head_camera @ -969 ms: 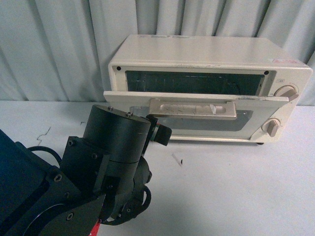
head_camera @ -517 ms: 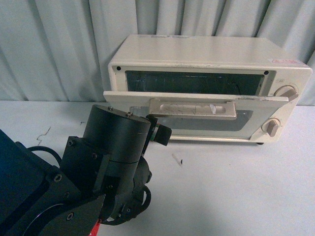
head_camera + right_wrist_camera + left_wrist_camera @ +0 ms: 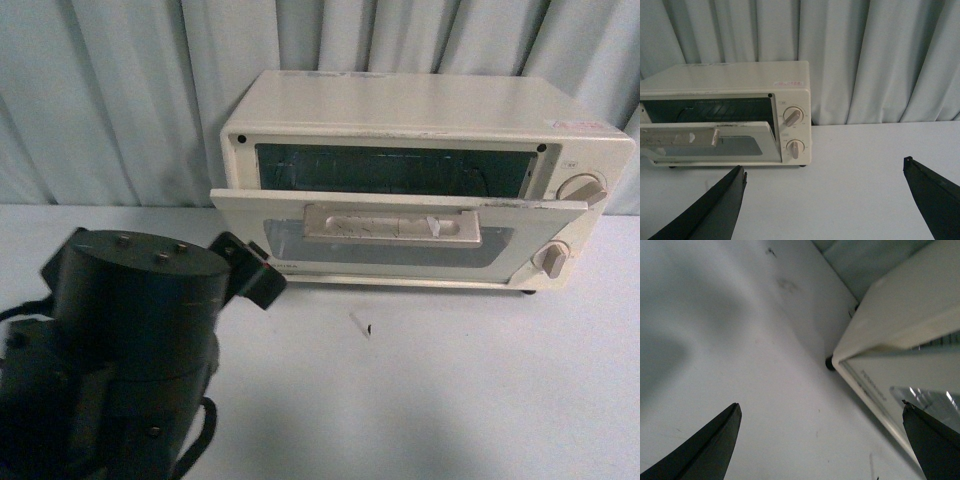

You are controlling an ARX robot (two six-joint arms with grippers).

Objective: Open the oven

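The cream-white oven point(image 3: 420, 110) stands at the back of the table, against the curtain. Its glass door point(image 3: 390, 245) hangs partly open, tilted outward at the top, with the beige bar handle point(image 3: 392, 222) facing me. My left gripper point(image 3: 820, 407) is open and holds nothing; it hovers low over the table just off the oven's front left corner point(image 3: 875, 325), apart from it. One dark finger point(image 3: 250, 272) shows left of the door. My right gripper point(image 3: 825, 165) is open and empty, well in front of the oven point(image 3: 740, 80) on the side of its two knobs point(image 3: 792, 116).
The left arm's dark body point(image 3: 130, 340) fills the lower left of the front view. A grey-white curtain point(image 3: 120, 90) hangs behind the white table point(image 3: 450, 380). A small dark scrap point(image 3: 368, 329) lies in front of the oven.
My left arm has drawn back and to the left, away from the door's lower left corner. The door stays ajar at about the same angle.
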